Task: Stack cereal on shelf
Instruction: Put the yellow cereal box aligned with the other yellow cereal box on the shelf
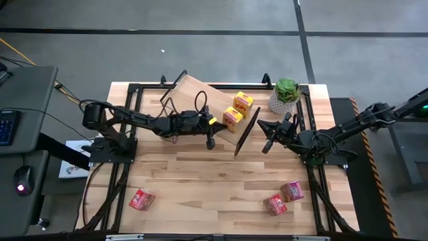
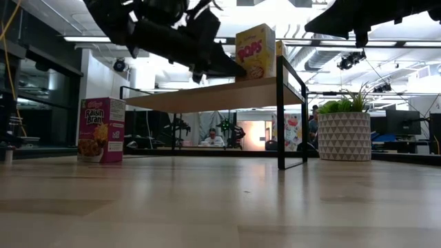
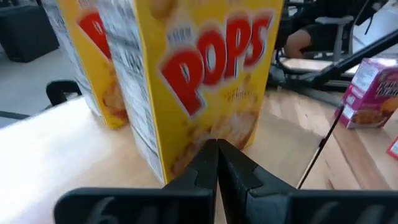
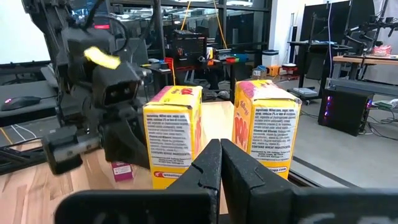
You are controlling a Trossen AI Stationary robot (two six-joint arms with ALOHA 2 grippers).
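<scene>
Pink cereal boxes [image 1: 141, 199] lie at the table's [image 1: 200, 174] near edge in the high view, open wood between them and the shelf [image 1: 200, 94], where two yellow boxes [image 1: 237, 110] stand beside the plant [image 1: 285, 96]. Left claw [image 1: 210, 142] and right claw [image 1: 265, 148] hover pressed together, empty. Low view: shelf raised, pink box [image 2: 102, 129] upright.

Shelf [image 1: 200, 94]: light-wood plank on black wire end frames, being seen lying askew near the table's far edge.
Yellow cereal boxes [image 1: 243, 103]: two, upright, standing side by side on the shelf's right end.
Pink cereal boxes [image 1: 291, 191]: two being seen at the near right, close together.
Red cereal box [image 1: 141, 199]: lying alone at the near left.
</scene>
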